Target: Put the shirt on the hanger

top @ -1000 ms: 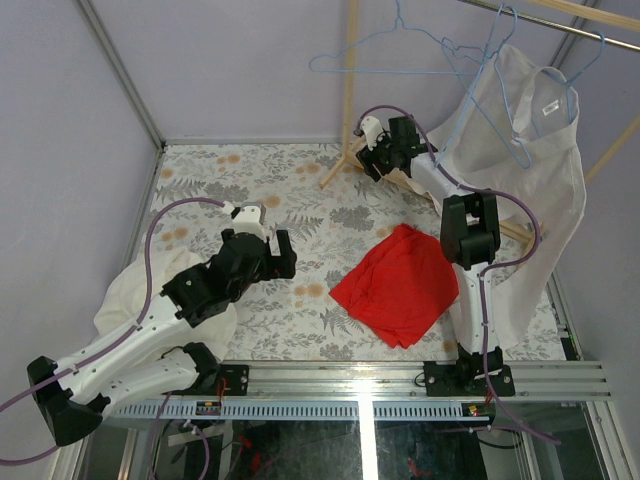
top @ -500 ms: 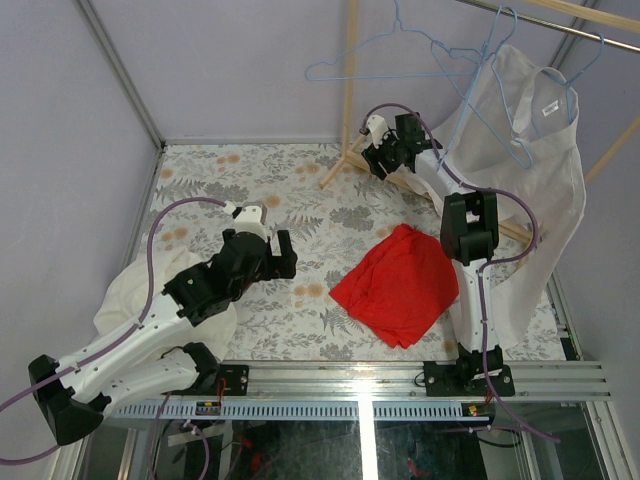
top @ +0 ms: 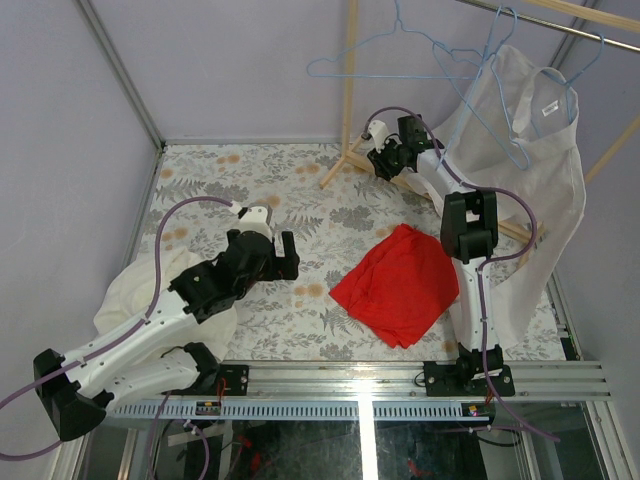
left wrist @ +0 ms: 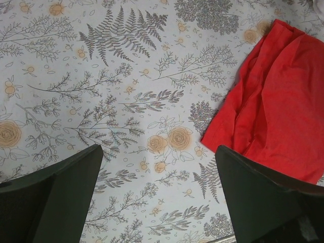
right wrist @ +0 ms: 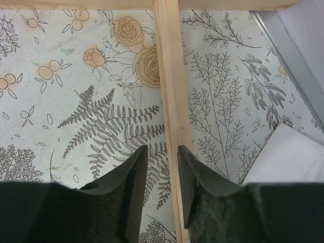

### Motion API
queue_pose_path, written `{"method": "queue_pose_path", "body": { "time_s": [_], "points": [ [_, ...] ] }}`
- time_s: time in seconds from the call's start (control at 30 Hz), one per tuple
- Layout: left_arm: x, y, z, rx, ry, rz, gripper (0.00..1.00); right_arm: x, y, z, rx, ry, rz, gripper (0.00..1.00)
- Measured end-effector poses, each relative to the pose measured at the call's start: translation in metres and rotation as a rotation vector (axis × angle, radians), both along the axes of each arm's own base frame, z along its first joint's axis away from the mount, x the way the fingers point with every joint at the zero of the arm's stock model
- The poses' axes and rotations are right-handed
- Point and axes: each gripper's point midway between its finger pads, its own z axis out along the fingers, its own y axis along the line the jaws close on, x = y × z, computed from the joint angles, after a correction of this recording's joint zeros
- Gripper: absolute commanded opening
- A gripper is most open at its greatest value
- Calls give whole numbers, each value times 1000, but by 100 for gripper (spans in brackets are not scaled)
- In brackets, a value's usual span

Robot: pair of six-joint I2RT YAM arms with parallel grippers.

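The white collared shirt (top: 545, 190) hangs at the top right from a light blue wire hanger (top: 512, 125) on the rail. Its small tag (top: 549, 107) shows inside the neck. My right gripper (top: 383, 152) is left of the shirt and apart from it, above the rack's foot. In the right wrist view its jaws (right wrist: 162, 152) stand a narrow gap apart with nothing between them, over a wooden bar (right wrist: 169, 91). My left gripper (top: 285, 255) hovers wide open and empty over the floral table (left wrist: 126, 76) (left wrist: 159, 148).
A red cloth (top: 398, 285) lies mid-table, also in the left wrist view (left wrist: 276, 96). A creamy off-white garment (top: 125, 295) lies under the left arm. A second, empty blue hanger (top: 380, 62) hangs from the rail (top: 560, 30). A wooden rack post (top: 350, 70) stands behind. A white cloth corner (right wrist: 288, 159) shows.
My right gripper has moved slightly right and down, closer to the shirt. The empty blue hanger has swung a little. The left arm has shifted slightly.
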Motion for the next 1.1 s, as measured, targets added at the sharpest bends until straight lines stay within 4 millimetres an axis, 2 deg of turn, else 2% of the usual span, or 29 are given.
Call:
{"method": "queue_pose_path", "body": {
  "time_s": [0.13,0.3,0.43,0.53,0.73,0.93,1.1],
  "points": [
    [0,0,-1,4,1,-2,93,4,-4,-3,-19,-19,-18,60],
    [1,-1,-4,14,8,-5,93,12,-12,-6,-53,-43,-56,59],
    [0,-3,-7,18,20,-14,93,9,-13,-16,-61,-21,-52,50],
    [0,-5,-10,23,28,-21,93,4,-13,-25,-71,4,-24,33],
    [3,-11,-17,47,54,-42,93,-4,-9,-25,-47,15,68,10],
    [3,-14,-15,39,52,-48,93,-13,-1,-25,-25,31,140,7],
    [3,-13,-12,30,45,-48,93,-27,14,-26,-22,33,264,7]
  ]
}}
